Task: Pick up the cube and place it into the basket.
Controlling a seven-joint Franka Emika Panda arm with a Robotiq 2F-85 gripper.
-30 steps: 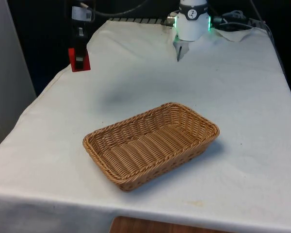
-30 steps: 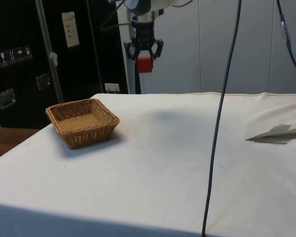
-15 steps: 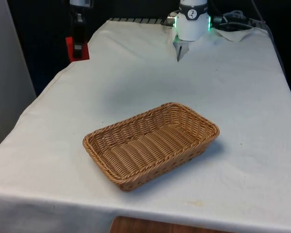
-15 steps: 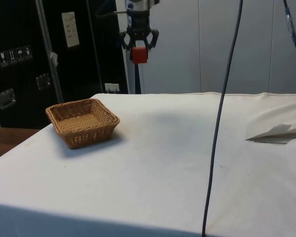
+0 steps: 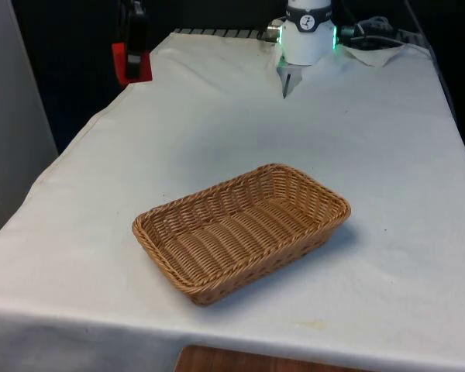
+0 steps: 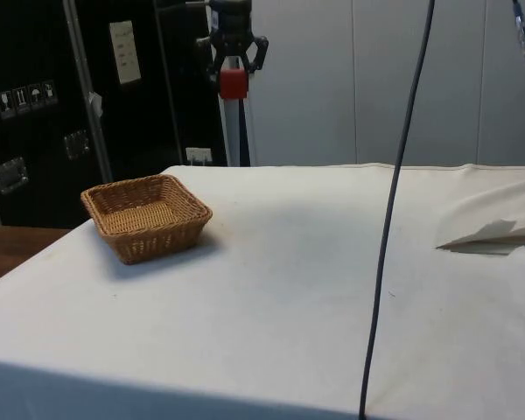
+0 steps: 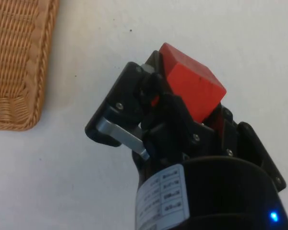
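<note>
A red cube (image 5: 131, 63) hangs high in the air, clamped between the black fingers of my gripper (image 5: 133, 54), which is shut on it. From the side the cube (image 6: 233, 83) and gripper (image 6: 233, 74) hover well above the table, behind and to the right of the basket. In the wrist view the cube (image 7: 192, 86) sits tilted between the fingers (image 7: 134, 103). The brown wicker basket (image 5: 240, 230) lies empty near the table's front; it also appears at the side view's left (image 6: 145, 215) and as a corner in the wrist view (image 7: 19, 62).
A white cloth (image 5: 372, 155) covers the table. The robot's white base (image 5: 306, 35) stands at the far end. A dark cable (image 6: 394, 210) hangs down through the side view. Folded cloth (image 6: 499, 232) lies at the side view's right.
My gripper has risen with the cube and drifted toward the side view's left, nearer the basket; in the front view it climbed and shifted slightly right. The basket has not moved.
</note>
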